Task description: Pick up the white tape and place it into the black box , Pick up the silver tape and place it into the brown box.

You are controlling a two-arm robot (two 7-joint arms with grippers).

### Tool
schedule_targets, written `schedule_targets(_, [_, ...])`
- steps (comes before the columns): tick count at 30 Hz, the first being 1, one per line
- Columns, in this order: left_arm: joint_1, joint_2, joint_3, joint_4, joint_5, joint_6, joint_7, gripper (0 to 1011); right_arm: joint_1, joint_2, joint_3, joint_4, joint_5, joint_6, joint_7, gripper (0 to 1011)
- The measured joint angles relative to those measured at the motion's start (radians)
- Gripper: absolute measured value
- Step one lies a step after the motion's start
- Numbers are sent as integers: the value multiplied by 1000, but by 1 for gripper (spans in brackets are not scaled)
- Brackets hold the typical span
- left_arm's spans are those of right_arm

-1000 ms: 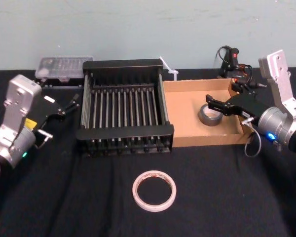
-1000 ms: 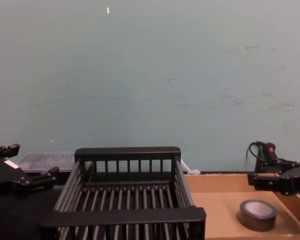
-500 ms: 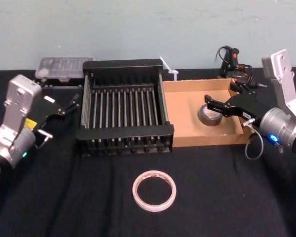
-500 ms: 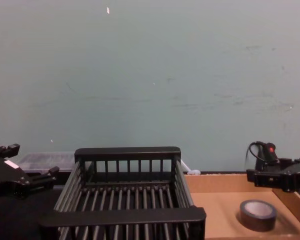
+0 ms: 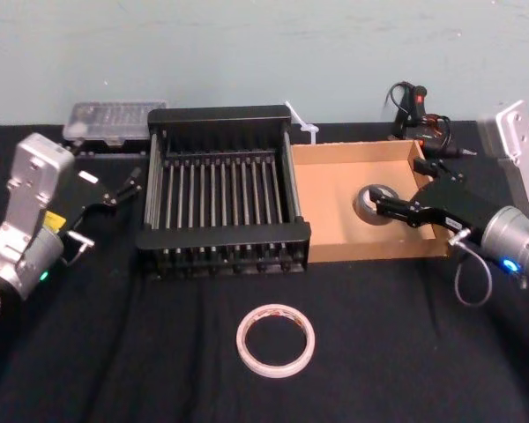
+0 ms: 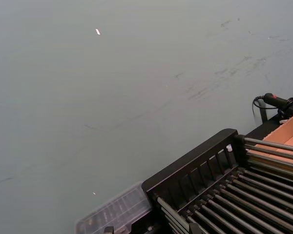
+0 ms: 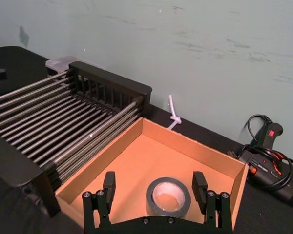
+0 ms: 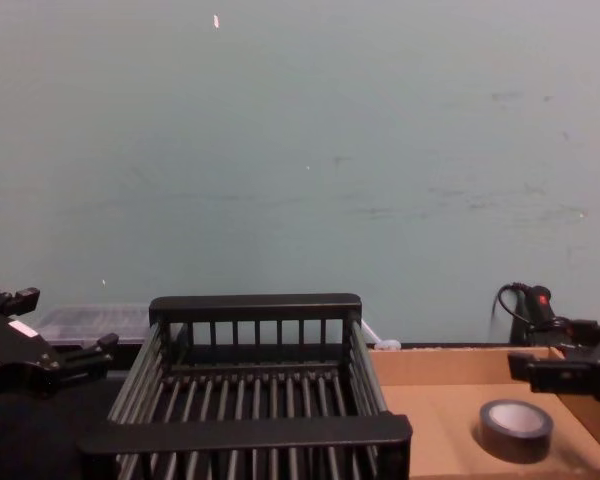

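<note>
I am looking at the silver tape [image 5: 373, 202] lying flat on the floor of the brown box [image 5: 331, 207], right of centre in the head view, so I am judging the silver half of the task as done. The right gripper [image 7: 157, 190] is hanging just over that roll with its fingers spread wide, one on each side and neither touching it; in the right wrist view the roll sits at the bottom centre, free between the two black fingers [image 7: 108, 187]. In the chest view the same roll [image 8: 515, 429] is resting at the lower right of the frame, with the gripper just above it.

The white tape [image 5: 276, 340] is lying flat on the black cloth at the lower middle of the head view, well apart from both boxes and in front of the black box [image 5: 222, 243], which is standing empty at centre.

The left gripper [image 5: 119, 187] is parked at the left of the head view, beside the black box's left wall, jaws parted and holding nothing.

Next I am expecting to clear the right arm out of the tray, then bring a gripper down over the white ring. It is thin and flat, so I am reckoning on pinching one wall of the ring across its rim.
</note>
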Motion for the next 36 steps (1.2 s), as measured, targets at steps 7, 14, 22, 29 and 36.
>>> schedule_targets(7, [0, 0, 0, 0, 0, 0, 0, 1001, -39, 44, 6, -50, 28, 16, 28, 1002])
schedule_targets(14, [0, 0, 0, 0, 0, 0, 0, 1001, -64, 69, -3, -72, 68, 37, 56, 1002])
schedule_targets(22, [0, 0, 0, 0, 0, 0, 0, 1001, -79, 86, -29, -79, 109, 74, 77, 1002])
schedule_targets(29, [0, 0, 0, 0, 0, 0, 0, 1001, -89, 105, -56, -97, 120, 89, 80, 1002])
schedule_targets(36, [0, 0, 0, 0, 0, 0, 0, 1001, -88, 124, -93, -110, 128, 116, 84, 1002])
